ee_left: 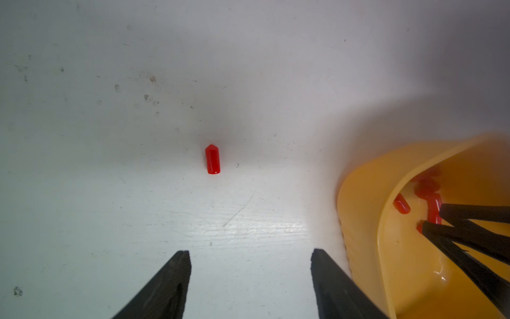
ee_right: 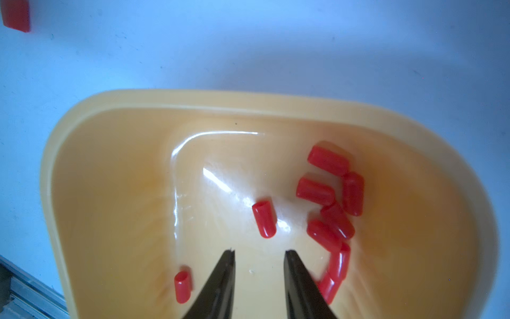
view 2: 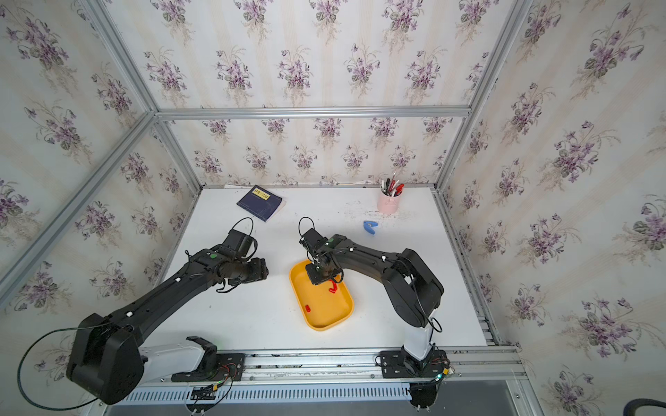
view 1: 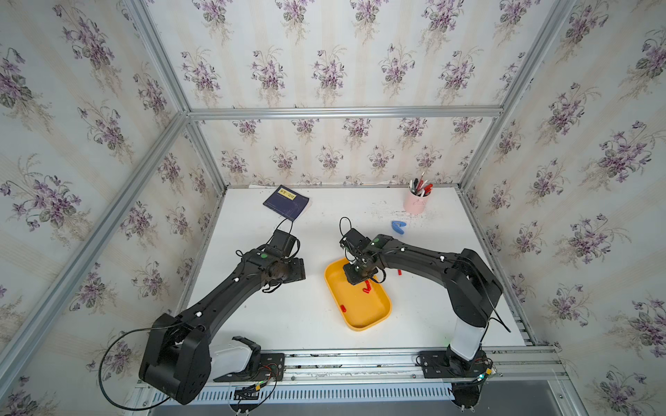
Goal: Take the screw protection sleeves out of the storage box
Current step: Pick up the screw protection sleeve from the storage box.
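Note:
The yellow storage box (view 1: 374, 317) lies on the white table, near the centre in both top views. Several red screw protection sleeves (ee_right: 331, 193) cluster inside it, with a single one (ee_right: 264, 219) just ahead of my right gripper (ee_right: 259, 252) and another (ee_right: 183, 287) beside a finger. The right gripper hangs low inside the box, open by a narrow gap with nothing between its fingers. My left gripper (ee_left: 249, 252) is open wide over bare table beside the box's rim (ee_left: 358, 210). One sleeve (ee_left: 212, 159) lies on the table ahead of it. Another sleeve (view 1: 399, 272) lies outside the box under the right arm.
A navy notebook (view 1: 286, 202) lies at the back left. A pink pen cup (view 1: 416, 201) stands at the back right, with a blue clip (view 1: 399, 227) in front of it. Aluminium rails (view 1: 360, 360) run along the table's front edge.

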Robot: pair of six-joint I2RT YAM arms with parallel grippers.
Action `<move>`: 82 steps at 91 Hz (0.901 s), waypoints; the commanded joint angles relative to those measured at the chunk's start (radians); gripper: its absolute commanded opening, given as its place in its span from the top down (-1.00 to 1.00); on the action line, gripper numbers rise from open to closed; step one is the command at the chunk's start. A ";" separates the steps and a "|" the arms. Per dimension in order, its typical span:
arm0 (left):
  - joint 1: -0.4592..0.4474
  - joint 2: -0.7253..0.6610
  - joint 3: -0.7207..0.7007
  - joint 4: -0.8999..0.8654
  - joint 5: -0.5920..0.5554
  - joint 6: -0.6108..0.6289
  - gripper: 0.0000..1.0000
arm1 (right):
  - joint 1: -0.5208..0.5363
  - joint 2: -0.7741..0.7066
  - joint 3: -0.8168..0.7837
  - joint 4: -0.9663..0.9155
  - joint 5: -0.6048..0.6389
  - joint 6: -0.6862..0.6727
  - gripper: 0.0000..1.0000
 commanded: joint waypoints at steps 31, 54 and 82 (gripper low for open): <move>0.000 -0.012 -0.029 0.031 0.018 -0.004 -0.48 | 0.018 -0.081 -0.078 -0.166 0.096 -0.040 0.26; 0.000 -0.013 -0.035 0.052 0.050 -0.011 -0.48 | 0.020 -0.032 -0.069 -0.127 0.109 -0.021 0.25; -0.104 -0.035 -0.008 0.053 0.081 -0.097 -0.47 | 0.022 0.005 -0.074 -0.108 0.101 -0.027 0.27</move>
